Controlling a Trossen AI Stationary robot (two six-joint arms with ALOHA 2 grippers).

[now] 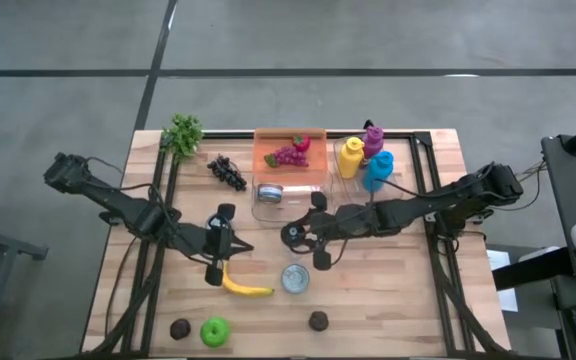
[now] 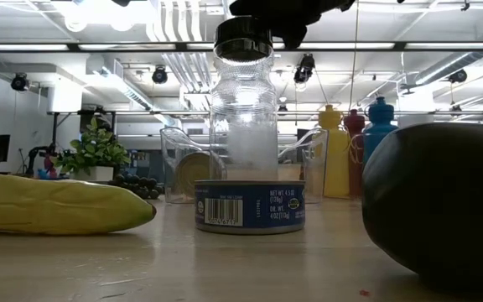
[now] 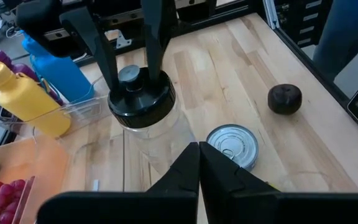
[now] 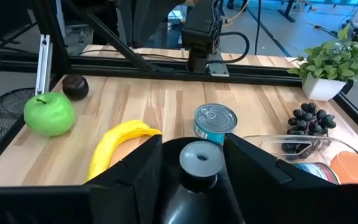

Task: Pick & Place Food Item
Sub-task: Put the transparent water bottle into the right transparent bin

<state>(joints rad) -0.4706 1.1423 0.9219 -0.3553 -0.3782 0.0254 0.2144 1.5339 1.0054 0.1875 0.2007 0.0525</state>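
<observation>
A clear jar (image 2: 243,117) with a black lid (image 1: 294,235) stands upright mid-table, just behind a tuna can (image 1: 295,278). My right gripper (image 4: 197,163) reaches it from the table's right and is closing on the lid. My left gripper (image 1: 218,247) hovers shut left of the jar, above a banana (image 1: 243,287), and holds nothing. A green apple (image 1: 214,331) lies near the front edge. In the low view the can (image 2: 250,205) hides the jar's base. My right gripper has the jar's black lid (image 3: 140,99) between its two fingers (image 3: 104,62), one on each side of the rim. The fingers slant down from the table's right. The jar stays upright below them; whether its base is on the table, I cannot tell.
Behind the jar are a clear bin (image 1: 286,195) with a can inside, an orange tray (image 1: 290,150) with purple grapes, black grapes (image 1: 226,172) and a potted plant (image 1: 182,133). Yellow (image 1: 350,157), blue (image 1: 377,170) and magenta (image 1: 373,138) bottles stand far right. Dark fruits (image 1: 179,328), (image 1: 318,320) lie in front.
</observation>
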